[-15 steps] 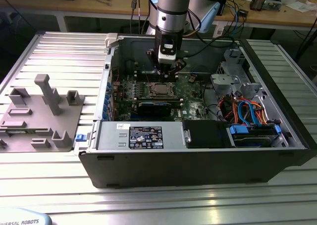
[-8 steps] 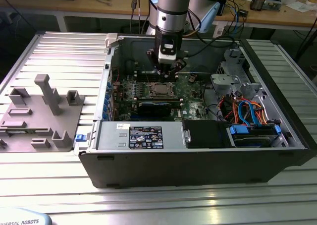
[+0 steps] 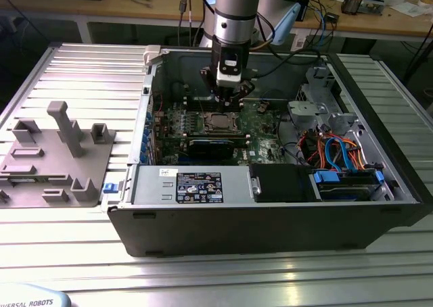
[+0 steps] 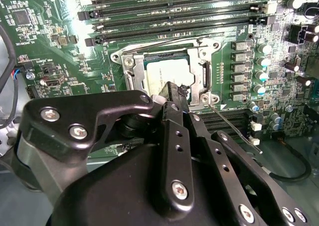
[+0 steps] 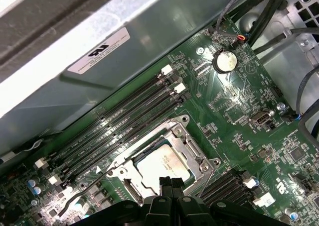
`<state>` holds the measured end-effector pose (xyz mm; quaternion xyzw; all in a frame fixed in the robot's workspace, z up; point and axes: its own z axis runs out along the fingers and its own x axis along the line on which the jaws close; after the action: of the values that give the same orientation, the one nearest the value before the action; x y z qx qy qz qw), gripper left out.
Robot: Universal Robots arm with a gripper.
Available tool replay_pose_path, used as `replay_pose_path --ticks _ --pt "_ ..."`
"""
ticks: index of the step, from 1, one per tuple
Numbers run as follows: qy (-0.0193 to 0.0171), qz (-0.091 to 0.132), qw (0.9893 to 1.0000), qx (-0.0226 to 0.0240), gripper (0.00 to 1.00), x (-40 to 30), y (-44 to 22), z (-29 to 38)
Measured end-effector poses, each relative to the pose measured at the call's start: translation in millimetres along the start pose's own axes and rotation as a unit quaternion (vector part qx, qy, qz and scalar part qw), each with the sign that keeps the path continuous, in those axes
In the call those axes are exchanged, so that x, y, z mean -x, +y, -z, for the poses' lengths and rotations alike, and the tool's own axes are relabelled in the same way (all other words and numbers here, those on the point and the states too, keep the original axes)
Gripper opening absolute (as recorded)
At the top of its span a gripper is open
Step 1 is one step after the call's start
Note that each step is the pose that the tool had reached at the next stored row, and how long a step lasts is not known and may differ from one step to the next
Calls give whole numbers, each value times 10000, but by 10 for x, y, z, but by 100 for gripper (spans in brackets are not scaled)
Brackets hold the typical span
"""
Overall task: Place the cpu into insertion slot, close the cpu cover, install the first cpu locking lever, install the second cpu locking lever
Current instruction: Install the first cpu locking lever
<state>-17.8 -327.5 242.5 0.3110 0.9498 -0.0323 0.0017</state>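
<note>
Silver-grey cpu [image 5: 162, 164] lies in the slot [image 4: 122, 56], and the cover [image 5: 192, 149] seems folded down around it, so I judge 2 steps done. 1 thin lever [image 4: 232, 122] stands away from the socket, so the locking looks not finished. The claw [image 4: 172, 90] hangs just above the cpu, clenched, with nothing visible between its tips. A white label [image 5: 99, 51] on the case [image 5: 174, 32] and a black label [image 3: 199, 187] on a grey box [image 3: 152, 185] carry print I cannot read
</note>
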Motion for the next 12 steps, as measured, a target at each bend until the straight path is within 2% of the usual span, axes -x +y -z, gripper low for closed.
replay_pose_path --ticks 12 --pt "-4 62 10000 1 11 0 0 0"
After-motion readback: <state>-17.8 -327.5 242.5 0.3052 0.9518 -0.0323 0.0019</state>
